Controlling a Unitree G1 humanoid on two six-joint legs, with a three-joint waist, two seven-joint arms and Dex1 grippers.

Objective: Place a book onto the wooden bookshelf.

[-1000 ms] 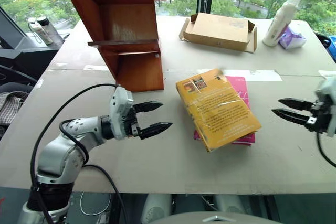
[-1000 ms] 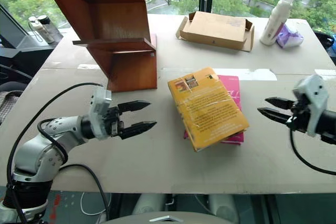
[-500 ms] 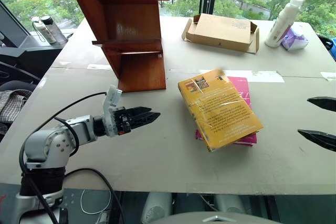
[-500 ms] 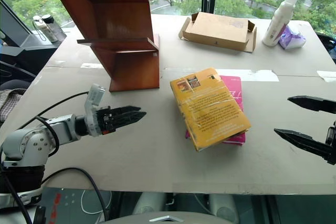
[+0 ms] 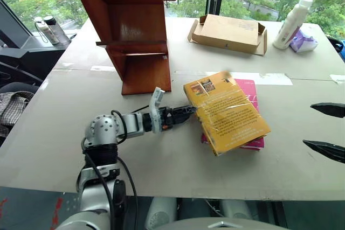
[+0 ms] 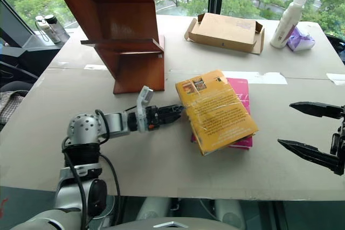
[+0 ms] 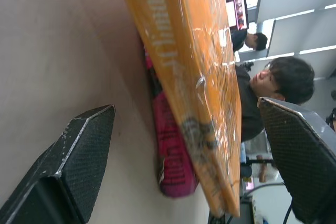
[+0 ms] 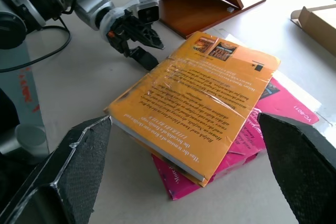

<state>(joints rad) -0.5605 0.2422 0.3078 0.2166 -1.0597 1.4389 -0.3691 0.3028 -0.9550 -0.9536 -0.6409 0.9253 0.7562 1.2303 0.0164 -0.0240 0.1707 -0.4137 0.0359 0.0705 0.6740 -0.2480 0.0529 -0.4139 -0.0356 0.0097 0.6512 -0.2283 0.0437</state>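
Left eye view, left to right: two bottles (image 5: 46, 29) stand at the far left edge of the table (image 5: 64, 133), well apart from everything else. Next you have the bookshelf (image 5: 132, 30), upright near the table's far left, its shelf board bare; something sits on an upper level at the top edge, too cut off to identify.

Your left gripper (image 5: 186, 112) lies low over the table in front of the bookshelf, pointing right at the book (image 5: 226, 111). Left wrist view shows its fingers (image 7: 73, 166) spread wide, one on each side of the book's spine edge, gripping nothing; whether a tip touches the wrap, you cannot tell.

The book lies flat mid-table, back cover up, glossy wrap on, resting askew on the pink book (image 5: 249, 100), which shows past its right and near sides. Neither is on the shelf.

Behind them, the cardboard box (image 5: 229, 32) lies open on the far side; its inside shows only flat cardboard. Right of it stand a white bottle (image 5: 291, 15) and a purple packet (image 5: 302, 40), just beside each other.

Far right, your right gripper (image 6: 315, 133) is well apart from the books, fingers (image 6: 302, 152) spread wide and empty.
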